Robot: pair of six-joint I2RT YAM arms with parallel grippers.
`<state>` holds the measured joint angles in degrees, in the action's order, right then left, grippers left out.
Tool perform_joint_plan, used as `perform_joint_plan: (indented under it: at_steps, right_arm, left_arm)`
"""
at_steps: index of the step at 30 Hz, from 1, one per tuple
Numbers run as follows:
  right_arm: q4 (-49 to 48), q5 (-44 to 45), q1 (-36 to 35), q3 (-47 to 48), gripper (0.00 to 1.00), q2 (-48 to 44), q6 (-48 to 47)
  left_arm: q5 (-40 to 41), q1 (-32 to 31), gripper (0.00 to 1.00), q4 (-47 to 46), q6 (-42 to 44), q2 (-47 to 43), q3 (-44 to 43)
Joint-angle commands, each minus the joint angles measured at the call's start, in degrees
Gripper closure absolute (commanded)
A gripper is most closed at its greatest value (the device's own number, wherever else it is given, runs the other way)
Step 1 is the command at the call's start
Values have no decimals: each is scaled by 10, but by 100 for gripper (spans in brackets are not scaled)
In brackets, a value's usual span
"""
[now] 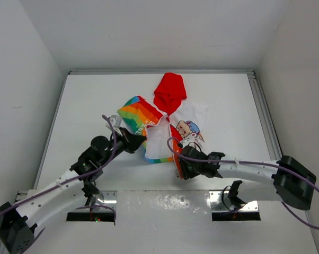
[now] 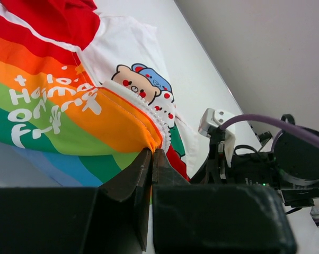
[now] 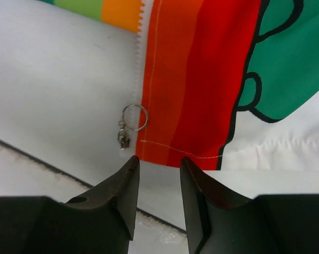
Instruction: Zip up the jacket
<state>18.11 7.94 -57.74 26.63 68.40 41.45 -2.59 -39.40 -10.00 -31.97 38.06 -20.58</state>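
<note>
Top view: the jacket (image 1: pixel 187 119) lies unzipped mid-way across the table (image 1: pixel 90 106), red hood (image 1: pixel 170 91) far.

Left wrist: the left gripper (image 2: pixel 152 154) is pinched tight on the jacket's orange zipper edge.

Right wrist: the right gripper (image 3: pixel 158 172), slightly parted and empty, sits just near of the red hem, beside the zipper pull ring (image 3: pixel 133 120).

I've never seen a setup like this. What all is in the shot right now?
jacket: one, rainbow-striped with white lining and a cartoon bear, unzipped, mid-table
hood: one, red, at the jacket's far end
zipper pull: one, metal with a ring, at the bottom hem beside the red stripe
table: one, white, under everything
walls: white, on three sides of the table
cables: two, purple, one along each arm
arms: two, white and black, reaching in from the near edge
left gripper: one, black, pinched on the jacket's orange edge
right gripper: one, black, open just short of the zipper pull
</note>
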Motion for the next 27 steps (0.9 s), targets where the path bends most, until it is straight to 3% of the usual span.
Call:
perform_joint_plan:
  at_steps: [1, 6, 21, 27]
  right_arm:
    - [2, 59, -15, 25, 63, 22, -4]
    - [21, 116, -47, 48, 62, 59, -1]
    - [-5, 135, -77, 36, 59, 103, 42]
    - [-14, 132, -77, 20, 71, 106, 58]
  left_arm:
    - [1, -2, 100, -17, 2, -12, -11]
    - [1, -2, 100, -18, 4, -16, -10]
    - [7, -2, 100, -1, 12, -20, -16]
    - [9, -2, 100, 0, 14, -26, -17]
